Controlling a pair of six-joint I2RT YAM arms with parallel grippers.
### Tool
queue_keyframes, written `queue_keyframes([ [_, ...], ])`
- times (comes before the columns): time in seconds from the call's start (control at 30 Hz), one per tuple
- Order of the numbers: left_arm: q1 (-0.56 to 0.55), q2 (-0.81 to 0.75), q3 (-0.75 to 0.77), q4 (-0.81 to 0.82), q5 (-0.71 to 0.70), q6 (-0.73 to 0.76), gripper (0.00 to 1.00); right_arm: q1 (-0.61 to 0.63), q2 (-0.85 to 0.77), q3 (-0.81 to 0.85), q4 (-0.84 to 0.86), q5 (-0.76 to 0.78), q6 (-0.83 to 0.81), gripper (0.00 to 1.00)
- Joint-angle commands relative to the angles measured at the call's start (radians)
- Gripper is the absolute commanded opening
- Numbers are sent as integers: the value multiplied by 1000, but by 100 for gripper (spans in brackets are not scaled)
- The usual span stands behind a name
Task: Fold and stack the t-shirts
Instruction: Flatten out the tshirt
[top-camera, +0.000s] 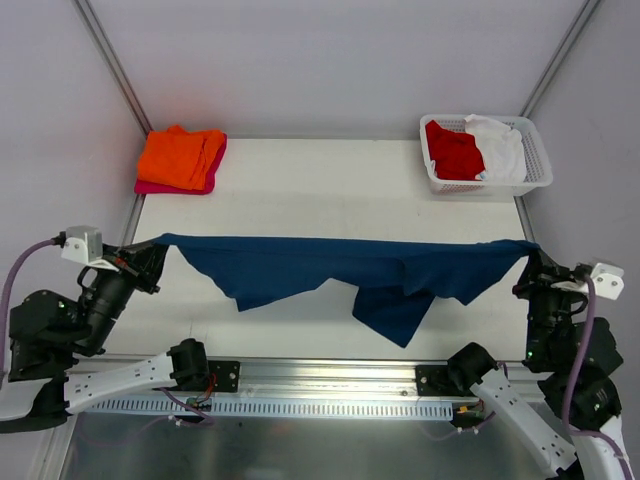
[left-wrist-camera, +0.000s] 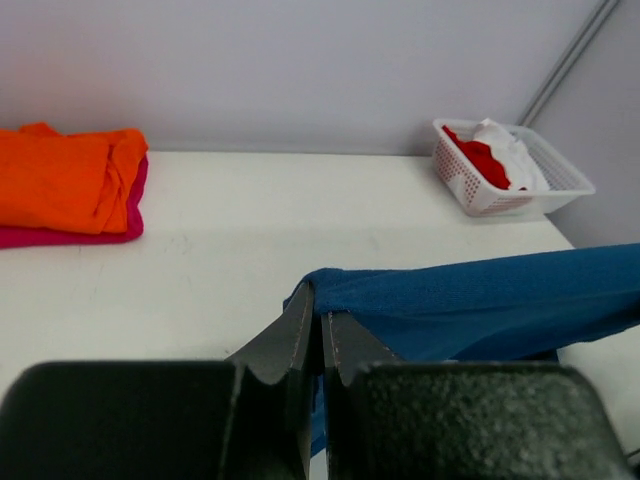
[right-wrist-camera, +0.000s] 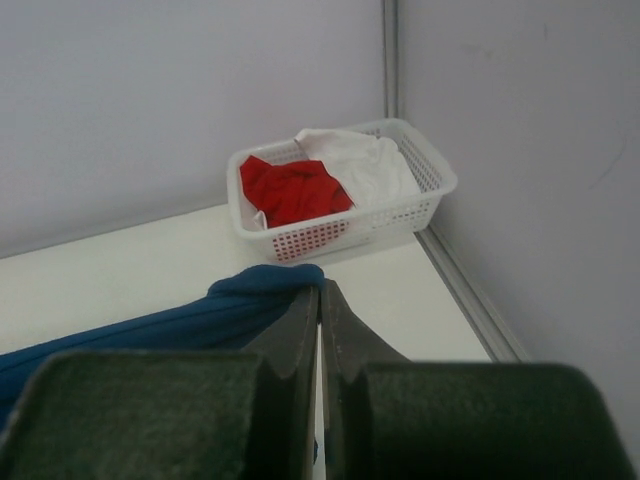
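Both ends of the navy t-shirt (top-camera: 340, 268) are pinched, by the left gripper (top-camera: 160, 248) and right gripper (top-camera: 530, 256). It stretches crosswise on the near side of the basket (top-camera: 541, 172), perhaps touching the table (top-camera: 300, 190).

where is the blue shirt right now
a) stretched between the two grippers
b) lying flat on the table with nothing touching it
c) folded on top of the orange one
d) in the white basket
A: the blue shirt hangs stretched in a line above the table, one end pinched in the left gripper and the other in the right gripper.
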Motion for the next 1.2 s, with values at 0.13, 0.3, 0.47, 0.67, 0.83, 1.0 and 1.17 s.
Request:
queue_keyframes([
  [0.13,14,117,-50,39,-200,-62,0,-12,53,-32,50,151,42,0],
  [0.3,14,163,-72,69,-258,-48,0,-11,99,-48,85,140,47,0],
  [0.47,14,183,-9,145,-139,49,0,-12,136,-5,128,58,58,1],
  [0.67,14,216,226,77,287,132,0,-12,220,248,20,-273,116,1],
  [0.83,14,203,316,-32,575,87,0,-14,151,368,-19,-631,200,1],
  [1.0,14,84,281,-41,720,-57,0,-34,23,391,-115,-755,358,1],
  [1.17,14,-14,273,-41,858,-163,0,-103,-103,405,-158,-805,465,1],
])
